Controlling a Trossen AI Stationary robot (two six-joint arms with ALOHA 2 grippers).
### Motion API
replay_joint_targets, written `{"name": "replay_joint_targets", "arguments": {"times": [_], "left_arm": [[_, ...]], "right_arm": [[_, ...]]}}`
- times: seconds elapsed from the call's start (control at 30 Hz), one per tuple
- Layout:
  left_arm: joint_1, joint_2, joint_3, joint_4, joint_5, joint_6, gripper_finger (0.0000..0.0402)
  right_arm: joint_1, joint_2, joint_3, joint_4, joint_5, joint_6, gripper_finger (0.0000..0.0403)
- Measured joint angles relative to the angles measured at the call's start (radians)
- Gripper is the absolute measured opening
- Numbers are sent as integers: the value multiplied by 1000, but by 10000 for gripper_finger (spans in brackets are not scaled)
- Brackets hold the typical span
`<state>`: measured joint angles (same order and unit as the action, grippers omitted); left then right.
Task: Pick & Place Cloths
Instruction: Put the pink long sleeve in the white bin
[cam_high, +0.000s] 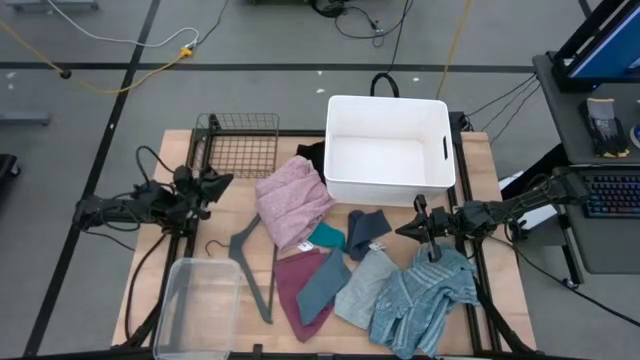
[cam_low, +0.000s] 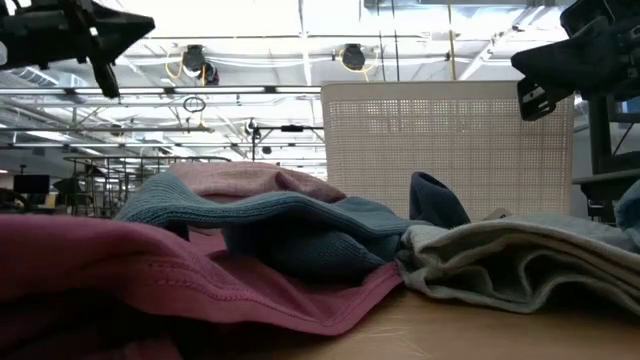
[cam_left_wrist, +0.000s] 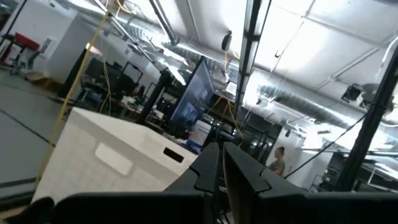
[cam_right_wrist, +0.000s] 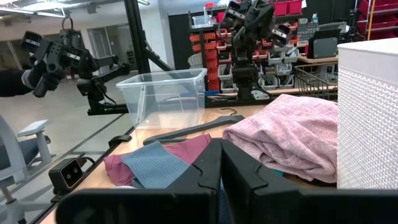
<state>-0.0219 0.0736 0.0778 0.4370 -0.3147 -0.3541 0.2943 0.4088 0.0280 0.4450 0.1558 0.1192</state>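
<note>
The right gripper, fingers pressed together and holding nothing, is hovering above the dark blue cloth, just beside the blue striped garment and in front of the white bin. The left gripper, likewise closed and empty, is moving near the wire basket. The pink cloth, maroon cloth and grey hanger are lying between the arms.
</note>
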Motion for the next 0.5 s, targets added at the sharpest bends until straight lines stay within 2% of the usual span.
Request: {"name": "replay_joint_targets", "arguments": {"times": [0.17,0.33,0.5], "left_arm": [[-1,119,120,-36,2,57,24],[-1,298,292,-206,4,63,24],[-1,484,445,-311,40,10,24]], "right_arm": [[0,0,0,0,0,0,4],[0,0,0,0,0,10,4],[0,0,0,15,0,151,4]]}}
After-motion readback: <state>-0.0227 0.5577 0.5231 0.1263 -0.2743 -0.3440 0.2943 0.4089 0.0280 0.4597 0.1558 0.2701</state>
